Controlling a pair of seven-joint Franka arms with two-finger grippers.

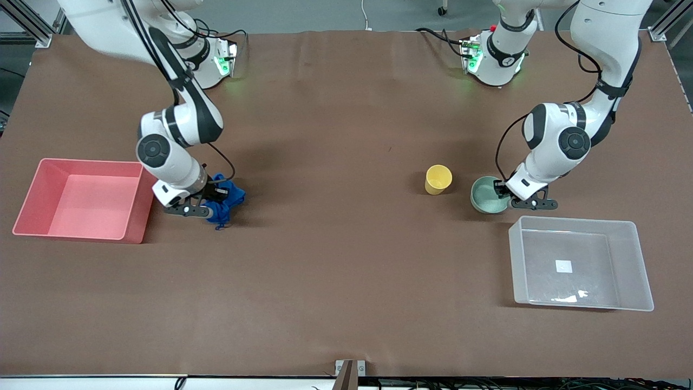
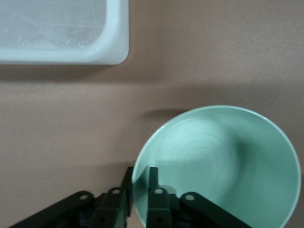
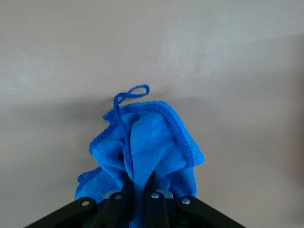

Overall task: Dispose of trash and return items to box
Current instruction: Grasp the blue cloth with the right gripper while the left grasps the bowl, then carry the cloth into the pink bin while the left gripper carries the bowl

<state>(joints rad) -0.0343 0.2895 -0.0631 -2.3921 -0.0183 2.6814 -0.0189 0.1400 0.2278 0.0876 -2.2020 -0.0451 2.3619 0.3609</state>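
- Up close, the right gripper (image 3: pixel 137 192) has its two black fingers pinched tight on a fold of the small bright-blue soft cloth wad (image 3: pixel 142 147); the fingertips are buried in the fabric, so the exact grip point is hidden.
- From the front, that cloth wad (image 1: pixel 224 199) bulges out beside the right gripper (image 1: pixel 208 203), next to the pink opaque rectangular bin (image 1: pixel 38 195). It looks to hang just off the brown table cover (image 1: pixel 335 260), though I can't be sure it isn't brushing it.
- A thin blue string loop (image 3: pixel 132 93) sticks out from the cloth's stitched hem; the weave looks fuzzy, like microfibre.
- The left gripper (image 2: pixel 140 190) straddles the rim of the pale mint-green round bowl (image 2: pixel 223 161), one finger inside and one outside, closing on the wall. Part of the bowl is cut off at the frame edge.
- In the front view the left gripper (image 1: pixel 506 194) covers one side of the bowl (image 1: pixel 484 195), which sits between the small yellow plastic cup (image 1: pixel 437 179) and the translucent clear plastic rectangular tub (image 1: pixel 631 271), a little farther from the camera than the tub.
- The bowl is smooth with faint concentric rings inside; the cup stands upright, open mouth up, untouched.
- The tub has rounded corners, scuffed cloudy walls and a small white sticker (image 1: pixel 563 266) on its bottom.
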